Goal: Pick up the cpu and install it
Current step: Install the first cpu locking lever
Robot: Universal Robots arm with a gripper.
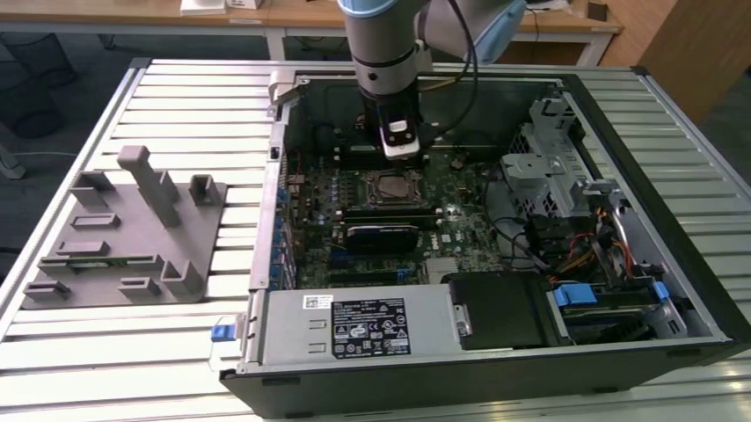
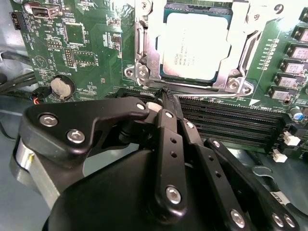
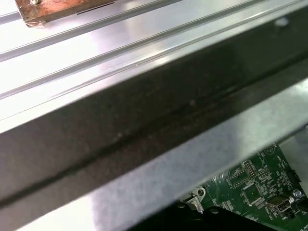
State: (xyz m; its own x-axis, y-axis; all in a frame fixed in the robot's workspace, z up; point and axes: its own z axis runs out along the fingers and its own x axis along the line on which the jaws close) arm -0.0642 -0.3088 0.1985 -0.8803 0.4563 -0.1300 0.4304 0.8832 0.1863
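Observation:
The cpu [image 2: 195, 45], a pale silvery square with a thin green rim, lies flat inside the metal-framed socket [image 2: 144, 72] on the green motherboard [image 2: 91, 43]. In the second wrist view my gripper [image 2: 166, 92] is black, its fingers [image 2: 168, 144] closed together with nothing between them, the tips just off the socket's edge over the memory slots. In the exterior view the gripper [image 1: 396, 156] hangs inside the open computer case, just behind the socket [image 1: 388, 187].
A grey slotted holder block [image 1: 123, 233] stands on the slatted table [image 1: 176, 97] at the exterior view's left. Inside the case are memory slots [image 2: 236, 118], a coin battery [image 2: 61, 86], a power supply [image 1: 352, 330] and a drive cage [image 1: 551, 167]. The case wall [image 3: 144, 125] crosses the first wrist view.

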